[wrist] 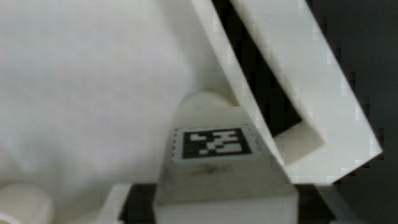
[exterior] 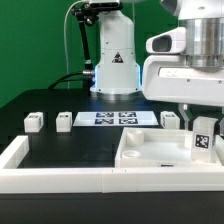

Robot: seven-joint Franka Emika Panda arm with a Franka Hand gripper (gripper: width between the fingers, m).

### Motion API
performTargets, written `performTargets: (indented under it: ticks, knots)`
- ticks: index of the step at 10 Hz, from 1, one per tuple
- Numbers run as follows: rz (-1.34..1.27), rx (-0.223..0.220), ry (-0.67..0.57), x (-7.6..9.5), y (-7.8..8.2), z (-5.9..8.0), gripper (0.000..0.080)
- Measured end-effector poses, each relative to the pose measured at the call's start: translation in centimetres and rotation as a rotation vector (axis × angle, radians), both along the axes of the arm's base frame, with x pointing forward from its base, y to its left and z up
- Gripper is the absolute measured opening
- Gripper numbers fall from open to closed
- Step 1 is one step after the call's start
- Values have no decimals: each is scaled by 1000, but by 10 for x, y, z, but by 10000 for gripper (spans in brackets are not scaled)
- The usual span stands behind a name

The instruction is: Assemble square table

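The square table's top (exterior: 150, 152) is a white slab with rounded corner recesses, lying flat at the front on the exterior view's right. My gripper (exterior: 203, 128) stands over the slab's right end, shut on a white leg (exterior: 203, 143) that it holds upright, tag facing the camera. In the wrist view the tagged leg (wrist: 217, 142) sits between the dark fingers (wrist: 141, 200), with my gripper (wrist: 226, 200) over the white tabletop (wrist: 89, 90). I cannot tell whether the leg's lower end touches the slab. Three more legs (exterior: 35, 121), (exterior: 65, 120), (exterior: 170, 119) lie on the black surface.
The marker board (exterior: 118, 118) lies flat between the loose legs, in front of the arm's white base (exterior: 115, 70). A long white rail (exterior: 40, 170) borders the black surface along the front and left, and shows beside the tabletop as the rail (wrist: 294, 70).
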State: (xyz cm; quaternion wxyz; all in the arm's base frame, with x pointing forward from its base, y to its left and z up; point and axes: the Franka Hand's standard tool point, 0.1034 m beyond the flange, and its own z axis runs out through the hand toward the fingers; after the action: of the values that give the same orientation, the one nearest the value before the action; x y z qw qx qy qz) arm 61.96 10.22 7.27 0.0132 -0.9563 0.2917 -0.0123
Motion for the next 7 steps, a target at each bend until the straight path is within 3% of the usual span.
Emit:
performTargets:
  ticks: [2,3,4,5,7]
  knots:
    - [6,2,0,0,1,0,298]
    - [28,4,-1,-1,6,1,506]
    - [70,8,-3,-1,9,4,506]
    - [125,13,-4,-1,11,10,619]
    - [229,18,-14,-7,11,22,640]
